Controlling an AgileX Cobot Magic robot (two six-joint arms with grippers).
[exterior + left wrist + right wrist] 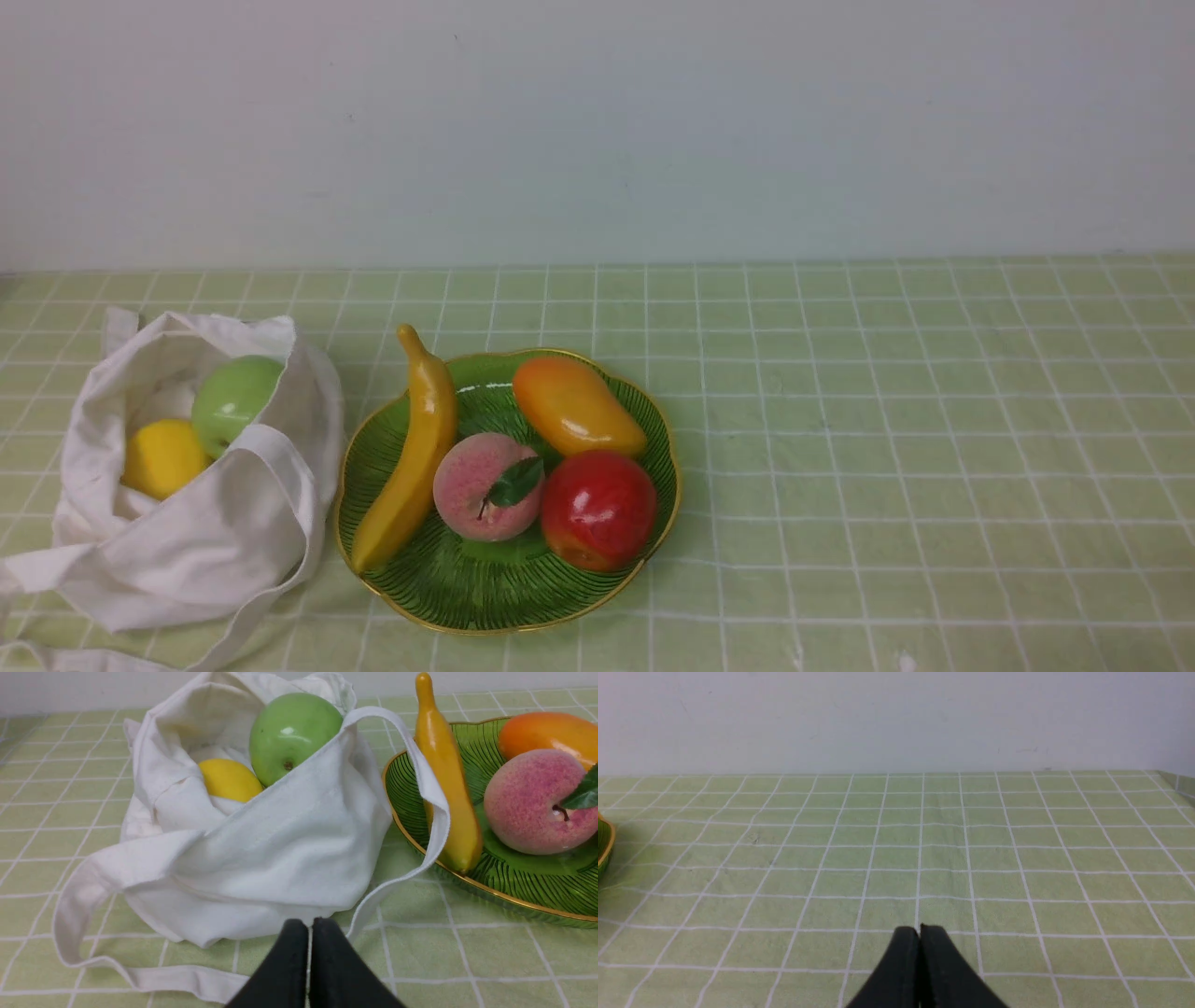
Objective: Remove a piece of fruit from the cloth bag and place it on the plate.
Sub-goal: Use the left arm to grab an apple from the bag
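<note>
Lighting is subdued and diffuse across all three views. Small highlights show on the red apple (598, 510) and the green apple (237, 403), consistent with overhead light. Shadows are faint and soft-edged. The wall (597, 131) reads flat grey. In both wrist views, the dark jaws appear blurred.

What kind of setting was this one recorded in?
Probably a staged tabletop set up for robot trials, rather than a working kitchen: a checked cloth runs up to a plain wall, with a white bag of fruit beside a green plate.
</note>
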